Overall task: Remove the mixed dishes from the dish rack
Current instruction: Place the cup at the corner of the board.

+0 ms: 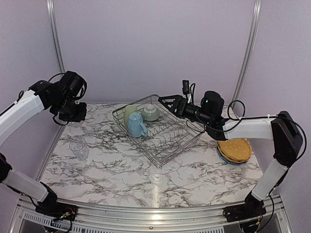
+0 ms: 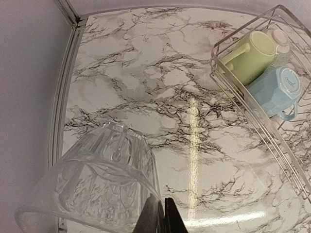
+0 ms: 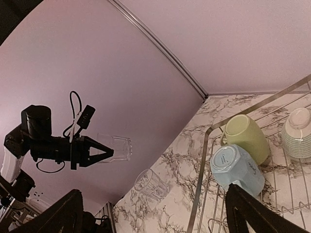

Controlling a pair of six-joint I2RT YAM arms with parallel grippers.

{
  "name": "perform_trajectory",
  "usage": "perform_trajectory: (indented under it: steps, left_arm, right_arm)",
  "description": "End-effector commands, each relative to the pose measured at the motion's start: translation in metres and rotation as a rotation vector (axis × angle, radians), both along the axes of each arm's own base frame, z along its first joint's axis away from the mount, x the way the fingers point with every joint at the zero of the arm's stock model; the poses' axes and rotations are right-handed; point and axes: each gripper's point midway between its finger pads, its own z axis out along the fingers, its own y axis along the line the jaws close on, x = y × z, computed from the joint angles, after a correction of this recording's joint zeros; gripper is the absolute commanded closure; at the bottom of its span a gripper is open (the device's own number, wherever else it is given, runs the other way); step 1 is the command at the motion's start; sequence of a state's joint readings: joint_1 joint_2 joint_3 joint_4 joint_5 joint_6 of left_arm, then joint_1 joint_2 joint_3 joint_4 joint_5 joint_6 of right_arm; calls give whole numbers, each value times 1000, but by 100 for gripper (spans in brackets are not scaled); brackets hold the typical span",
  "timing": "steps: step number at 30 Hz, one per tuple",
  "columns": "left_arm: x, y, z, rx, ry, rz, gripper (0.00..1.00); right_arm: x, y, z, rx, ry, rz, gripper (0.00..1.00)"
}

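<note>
the left gripper is raised near the left wall, and its fingers are closed on the rim of a clear glass. a second glass is seen upright on the table beneath it. the right gripper is spread wide and empty over the far corner of the dish rack, in which a green cup, a blue mug and a green bowl are found. the yellow plates are stacked on a blue plate right of the rack.
</note>
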State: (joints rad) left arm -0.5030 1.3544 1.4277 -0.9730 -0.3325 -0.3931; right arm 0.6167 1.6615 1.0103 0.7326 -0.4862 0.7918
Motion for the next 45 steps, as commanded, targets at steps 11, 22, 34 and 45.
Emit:
perform_trajectory:
  steps: [11,22,34,45]
  left_arm:
    - [-20,26,-68,243,273,-17,100]
    - [-39,24,-96,183,334,-13,100]
    - [-29,21,-110,214,356,-14,100]
    - [-27,24,-105,224,333,3,73]
  right_arm:
    - [-2,-4,3,-28,-18,-12,1]
    - [-4,-3,2,-7,-12,7,2]
    - [-5,-4,2,-14,-11,3,2]
    - [-2,-2,-4,-25,-3,0,2]
